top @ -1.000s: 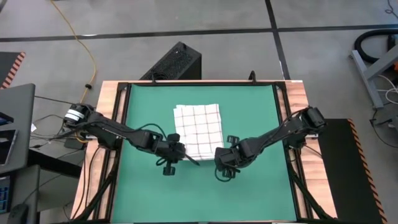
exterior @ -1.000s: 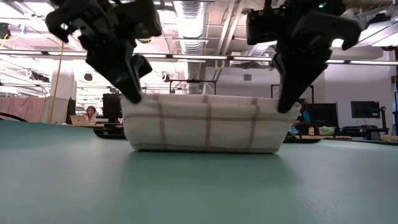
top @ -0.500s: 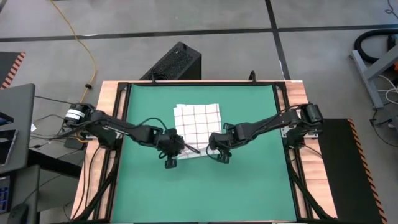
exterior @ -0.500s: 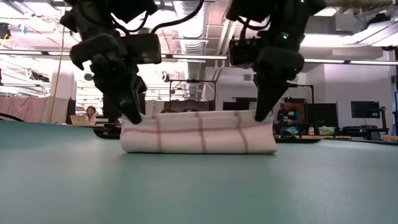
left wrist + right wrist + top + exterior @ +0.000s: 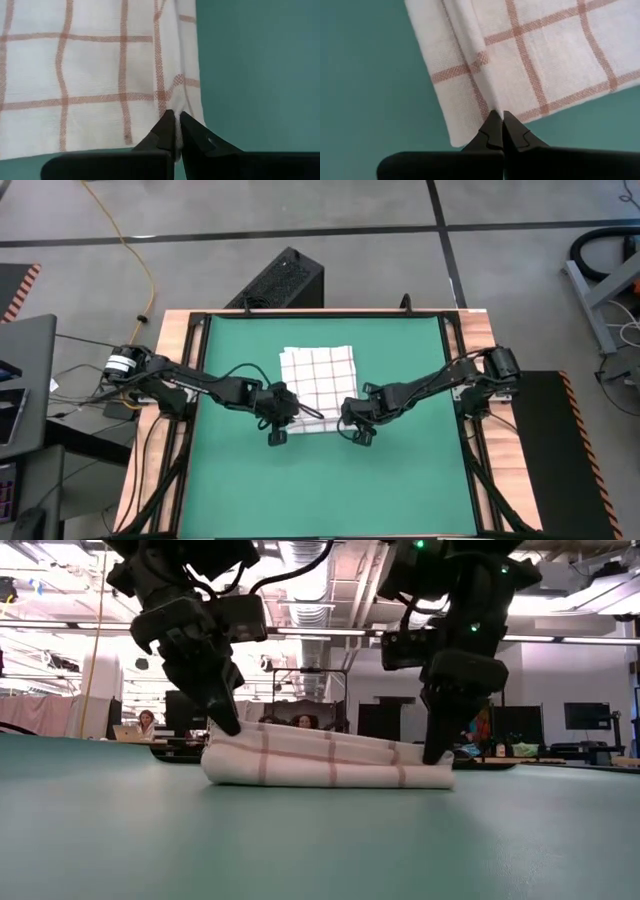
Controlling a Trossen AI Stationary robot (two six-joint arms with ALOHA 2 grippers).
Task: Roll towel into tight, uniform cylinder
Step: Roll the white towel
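While the towel lies mid-mat, its folded near roll running left to right, the left hand and right hand each pinch one end of that roll.

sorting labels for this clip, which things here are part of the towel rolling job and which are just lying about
Part of the job:
- towel, partly rolled from its near edge
- left claw, shut on the towel's near left corner
- right claw, shut on its near right corner
- green mat under it

Just lying about:
- black box behind the table
- yellow cable on the floor
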